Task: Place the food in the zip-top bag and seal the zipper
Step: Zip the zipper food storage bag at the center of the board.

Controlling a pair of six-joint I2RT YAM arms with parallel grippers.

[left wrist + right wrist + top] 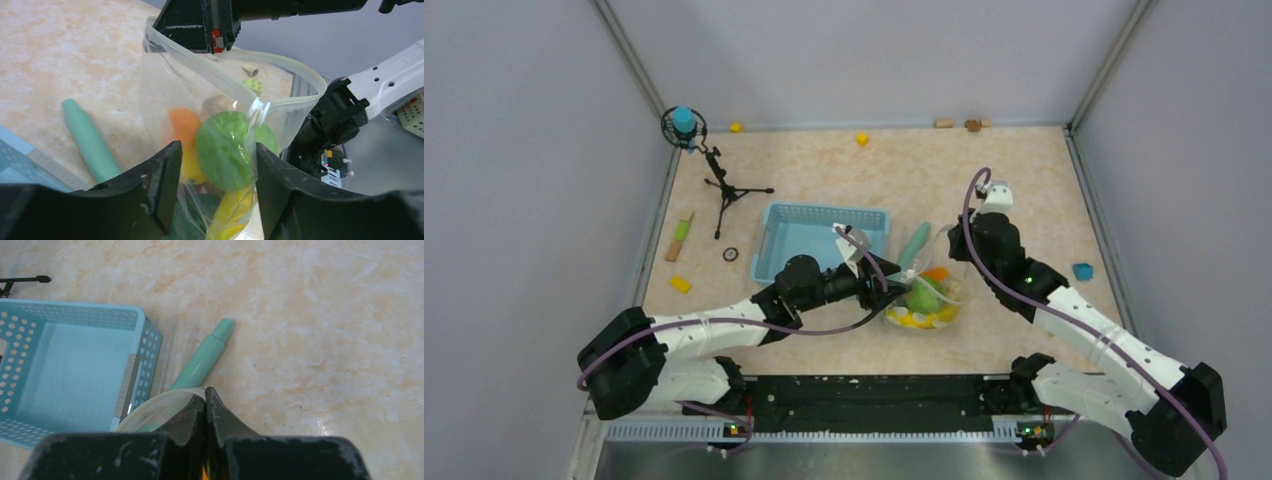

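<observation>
Basket [824,209] sits left of centre, far side. Stick [200,362] lies just right of it, flat on the table [1024,180]. Left gripper [216,170] comes in from the left, jaws partway apart, one on either side of the bag's [170,75] near end; whether they press it, cannot tell. Bag mouth gapes, zipper [280,57] unsealed. Food [222,150] inside: green, orange, yellow pieces. Right gripper [205,395] clamped tight on the bag's far rim. Blue block [1082,271] well right.
</observation>
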